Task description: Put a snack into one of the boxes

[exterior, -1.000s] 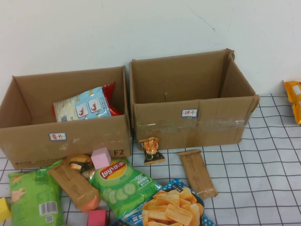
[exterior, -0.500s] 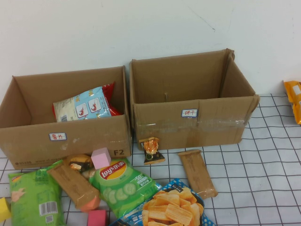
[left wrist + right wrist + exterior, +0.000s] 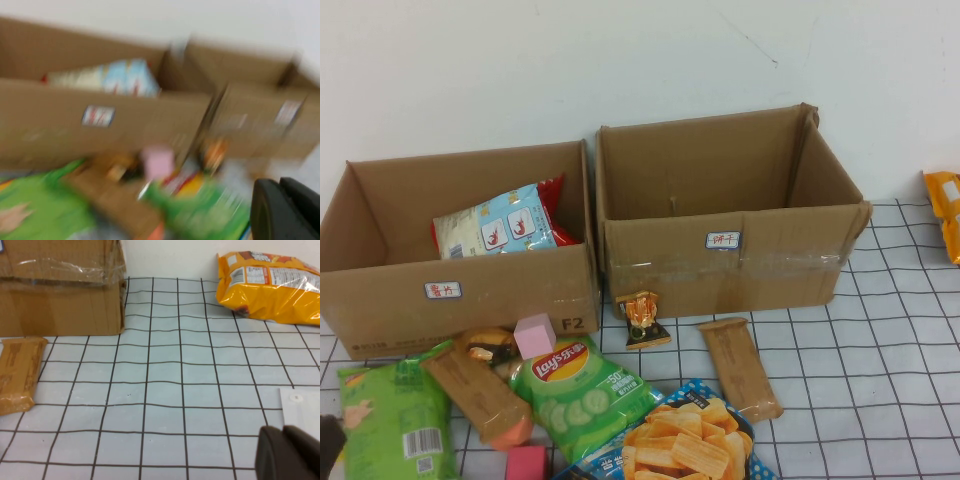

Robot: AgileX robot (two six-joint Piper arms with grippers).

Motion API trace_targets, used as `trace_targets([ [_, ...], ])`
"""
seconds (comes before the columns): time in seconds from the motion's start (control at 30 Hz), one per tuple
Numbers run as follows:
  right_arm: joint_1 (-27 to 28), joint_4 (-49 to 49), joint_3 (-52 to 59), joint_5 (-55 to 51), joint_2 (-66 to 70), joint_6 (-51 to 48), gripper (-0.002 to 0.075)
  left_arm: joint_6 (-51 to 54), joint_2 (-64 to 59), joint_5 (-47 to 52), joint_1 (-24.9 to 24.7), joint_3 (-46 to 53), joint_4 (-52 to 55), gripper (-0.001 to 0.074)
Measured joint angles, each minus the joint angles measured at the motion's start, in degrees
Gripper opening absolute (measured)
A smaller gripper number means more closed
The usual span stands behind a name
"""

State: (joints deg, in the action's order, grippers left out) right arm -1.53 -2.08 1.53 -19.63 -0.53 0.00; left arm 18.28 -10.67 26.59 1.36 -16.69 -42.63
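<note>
left gripper (image 3: 287, 210): we see matte black, rounded, smooth casing | right gripper (image 3: 290, 454): we see dark brown-black, blocky rounded shell | no markings we can make out

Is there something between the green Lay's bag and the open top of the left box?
Yes. The pink cube sits by the far end of the green Lay's bag, against the left box's front wall, which must be cleared too. The left gripper is at the table's near-left edge; the right gripper shows only in its wrist view.
</note>
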Motion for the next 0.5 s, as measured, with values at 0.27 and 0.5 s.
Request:
trace_targets([
  [0.27,0.0,0.0,0.0,0.0,0.0,0.0,-0.0001,0.9,-21.5,14.7,0.0,-14.1,24.4,-0.0001],
  [0.5,0.0,0.0,0.0,0.0,0.0,0.0,-0.0001,-0.3,-39.6,17.1,0.0,-20.2,31.1,0.0063],
])
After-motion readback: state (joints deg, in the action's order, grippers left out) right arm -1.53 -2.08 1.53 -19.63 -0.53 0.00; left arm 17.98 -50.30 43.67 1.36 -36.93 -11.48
